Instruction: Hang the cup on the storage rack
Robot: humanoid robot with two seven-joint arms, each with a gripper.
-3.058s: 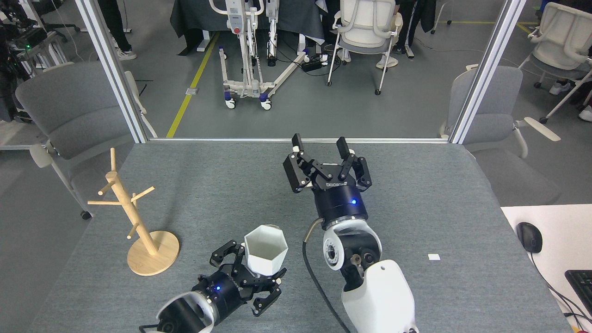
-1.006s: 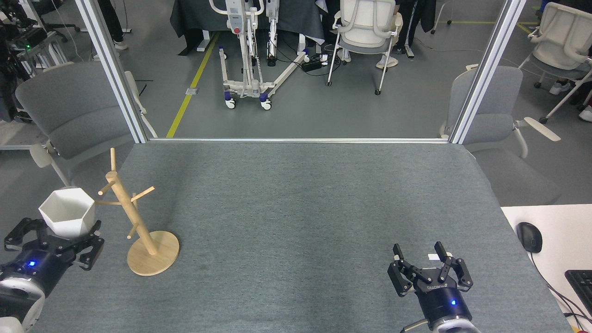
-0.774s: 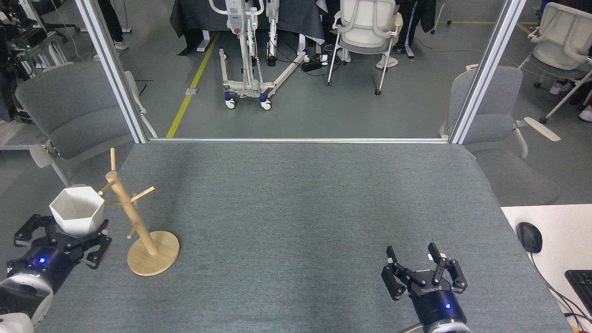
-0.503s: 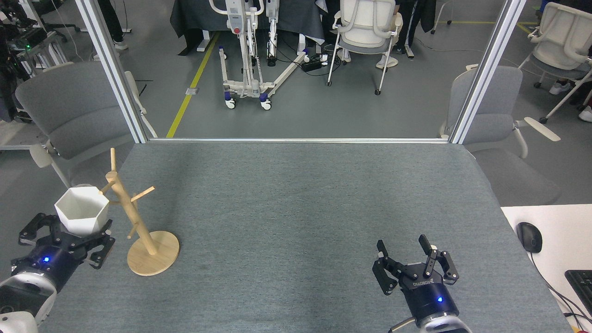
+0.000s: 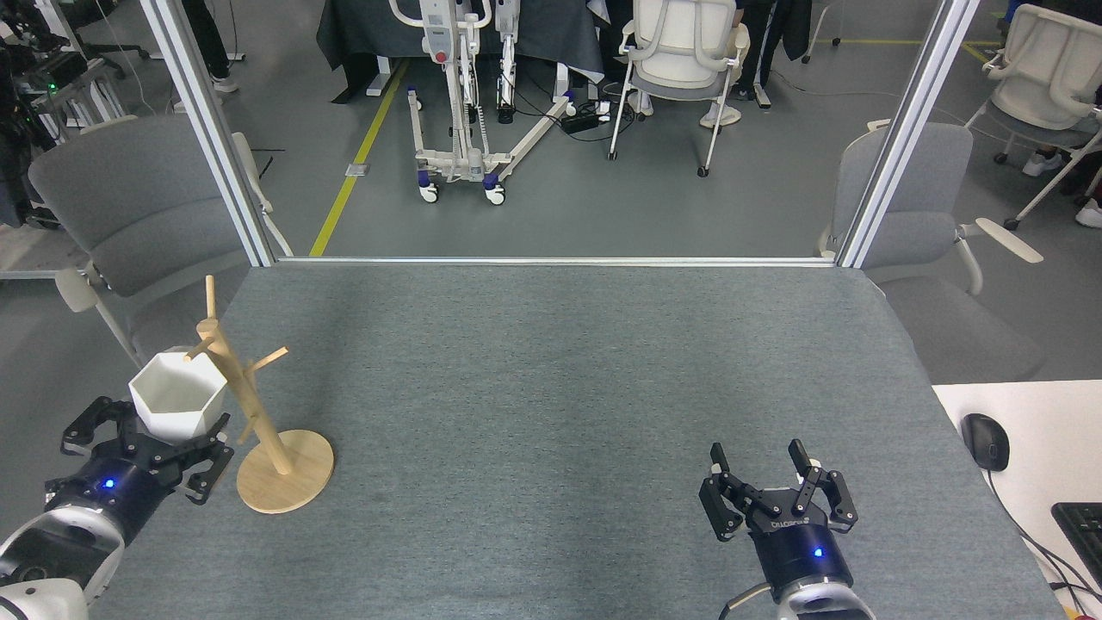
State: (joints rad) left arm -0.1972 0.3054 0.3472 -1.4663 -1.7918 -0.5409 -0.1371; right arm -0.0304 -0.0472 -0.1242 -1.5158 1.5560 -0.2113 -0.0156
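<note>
The white hexagonal cup (image 5: 179, 397) is held upright, mouth up, in my left gripper (image 5: 159, 430) at the table's left edge. Its right side touches or overlaps the slanted post of the wooden storage rack (image 5: 250, 413). The cup's handle is hidden. The rack stands on its round base (image 5: 288, 474) with thin pegs pointing left, right and up. My right gripper (image 5: 759, 463) is low at the near right of the table, fingers spread, nothing between them.
A grey felt table (image 5: 551, 362) fills the view, its far edge bounded by an aluminium frame (image 5: 551, 260). Grey chairs (image 5: 129, 207) stand at both sides. A white side desk holds a black mouse (image 5: 987, 441) and a keyboard (image 5: 1080, 534).
My left gripper has carried the cup leftward, from clear of the rack to against its post. My right gripper moved far down to the near right and stays spread.
</note>
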